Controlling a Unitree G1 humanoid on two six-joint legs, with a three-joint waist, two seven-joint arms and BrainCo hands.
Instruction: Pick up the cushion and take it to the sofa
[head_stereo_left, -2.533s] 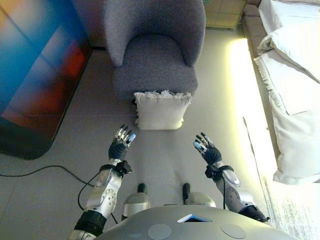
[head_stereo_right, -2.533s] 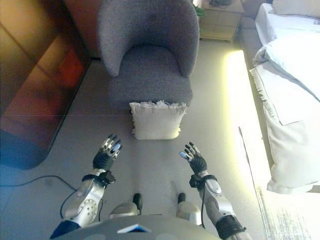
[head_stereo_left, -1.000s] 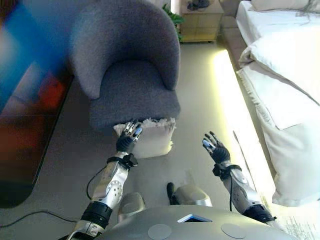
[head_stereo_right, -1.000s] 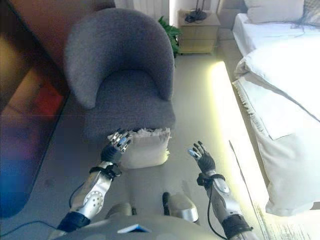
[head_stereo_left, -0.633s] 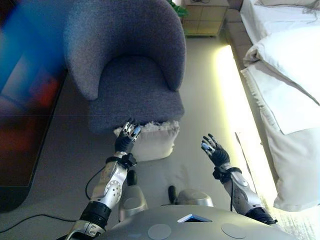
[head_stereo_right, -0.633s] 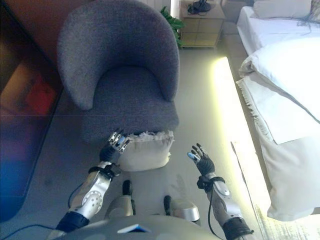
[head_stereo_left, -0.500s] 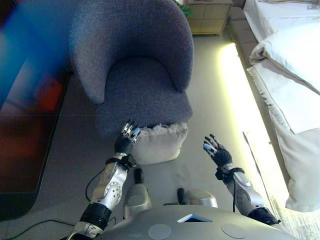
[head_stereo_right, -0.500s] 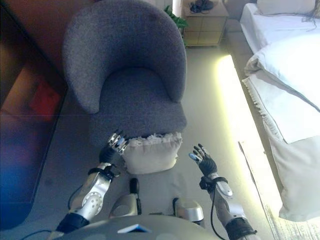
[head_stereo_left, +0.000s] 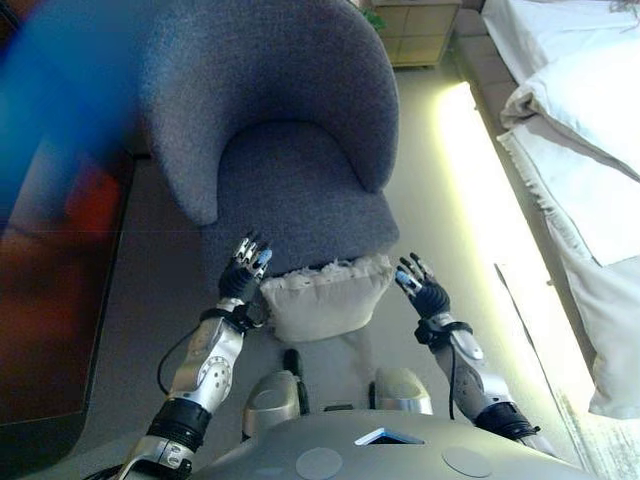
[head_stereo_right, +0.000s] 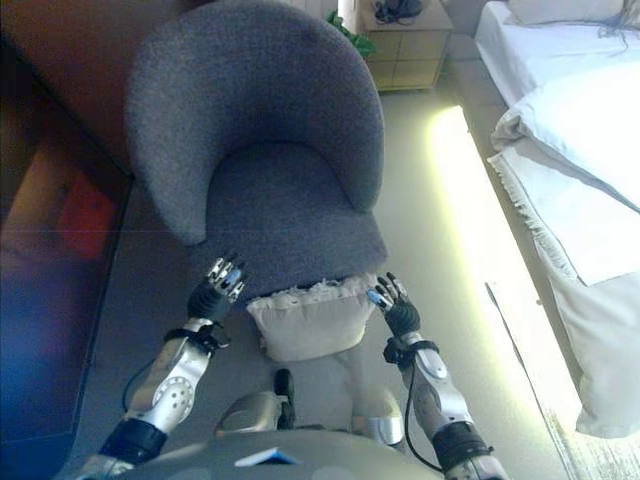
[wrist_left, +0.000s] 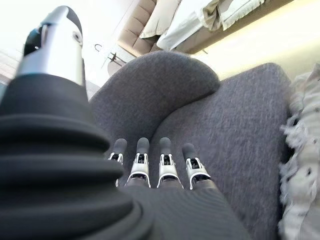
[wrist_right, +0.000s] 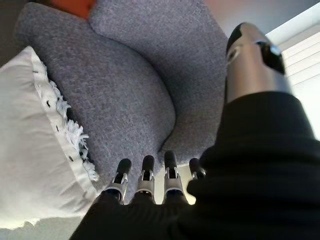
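The cream fringed cushion (head_stereo_left: 330, 302) stands on edge between my robot hands, leaning against the grey sofa (head_stereo_left: 285, 150).

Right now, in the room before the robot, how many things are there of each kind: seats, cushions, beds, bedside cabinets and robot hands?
Seats: 1, the grey armchair
Cushions: 1, the white cushion leaning on the armchair's front
Beds: 1, the bed
Bedside cabinets: 1, the bedside cabinet
Robot hands: 2, left hand, right hand, both open
Total: 6
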